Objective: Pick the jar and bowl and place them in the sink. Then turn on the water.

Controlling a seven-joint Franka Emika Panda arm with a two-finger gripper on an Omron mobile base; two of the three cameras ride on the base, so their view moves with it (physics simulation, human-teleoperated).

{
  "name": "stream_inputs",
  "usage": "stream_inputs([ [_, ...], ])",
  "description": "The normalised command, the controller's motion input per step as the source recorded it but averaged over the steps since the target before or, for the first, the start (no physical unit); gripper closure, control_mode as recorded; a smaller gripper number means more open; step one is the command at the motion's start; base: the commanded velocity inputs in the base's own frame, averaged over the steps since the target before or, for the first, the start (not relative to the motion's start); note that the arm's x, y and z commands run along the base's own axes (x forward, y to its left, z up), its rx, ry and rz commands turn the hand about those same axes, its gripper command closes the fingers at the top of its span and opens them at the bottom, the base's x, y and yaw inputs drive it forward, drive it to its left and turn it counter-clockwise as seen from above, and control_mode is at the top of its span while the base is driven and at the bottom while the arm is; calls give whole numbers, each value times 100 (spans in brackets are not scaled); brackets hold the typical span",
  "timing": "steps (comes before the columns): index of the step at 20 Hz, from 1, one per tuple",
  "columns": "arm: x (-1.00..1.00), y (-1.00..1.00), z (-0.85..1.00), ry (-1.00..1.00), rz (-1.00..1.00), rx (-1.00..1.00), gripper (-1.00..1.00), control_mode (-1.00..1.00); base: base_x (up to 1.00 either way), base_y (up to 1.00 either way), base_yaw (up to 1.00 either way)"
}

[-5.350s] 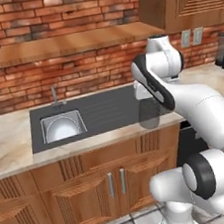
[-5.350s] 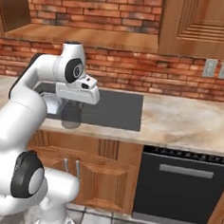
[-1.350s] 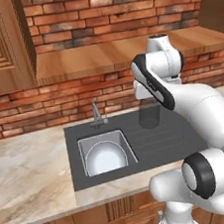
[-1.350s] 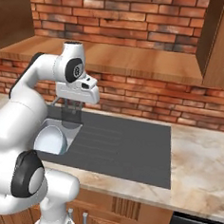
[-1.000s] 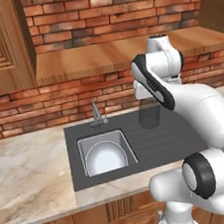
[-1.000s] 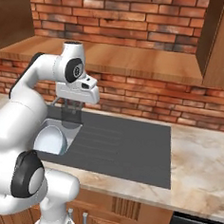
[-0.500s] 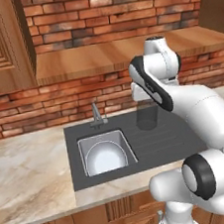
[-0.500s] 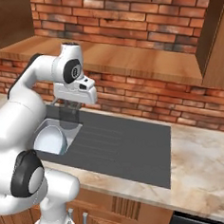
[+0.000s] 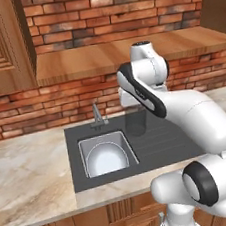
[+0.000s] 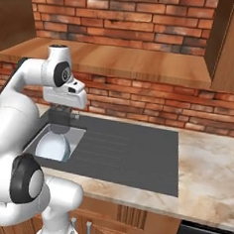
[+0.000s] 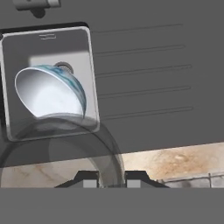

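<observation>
My gripper (image 9: pixel 134 110) is shut on the jar (image 9: pixel 135 122), a translucent grey cylinder that hangs over the dark surround just right of the sink (image 9: pixel 82 154). The pale bowl (image 9: pixel 107 158) lies tilted inside the basin. From the right, the jar (image 10: pixel 62 120) shows under the hand, above the bowl (image 10: pixel 52 146) and the sink (image 10: pixel 77 134). In the hand view the jar's rim (image 11: pixel 61 148) arcs in front of the gripper (image 11: pixel 111 181), with the bowl (image 11: pixel 48 89) in the sink (image 11: pixel 89 65) beyond. No water runs.
A slim grey faucet (image 9: pixel 98 118) stands behind the basin. The ribbed dark drainboard (image 10: pixel 131 150) stretches to the right of the sink. Marble counter (image 9: pixel 27 171) lies on both sides, with a brick wall and wooden shelf (image 9: pixel 78 64) behind.
The arm has swung left, carrying the jar from over the drainboard to the sink's right edge. The bowl has stayed in the basin.
</observation>
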Motion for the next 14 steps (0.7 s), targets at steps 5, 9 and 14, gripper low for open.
stream_inputs([
  [5, 0, 40, -14, 0, 0, 0, 100, -100, 0, 0, 0],
  [9, 0, 34, -16, 0, 0, 0, 100, -100, 0, 0, 0],
  [14, 0, 31, -15, 0, 0, 0, 100, -100, 0, 0, 0],
])
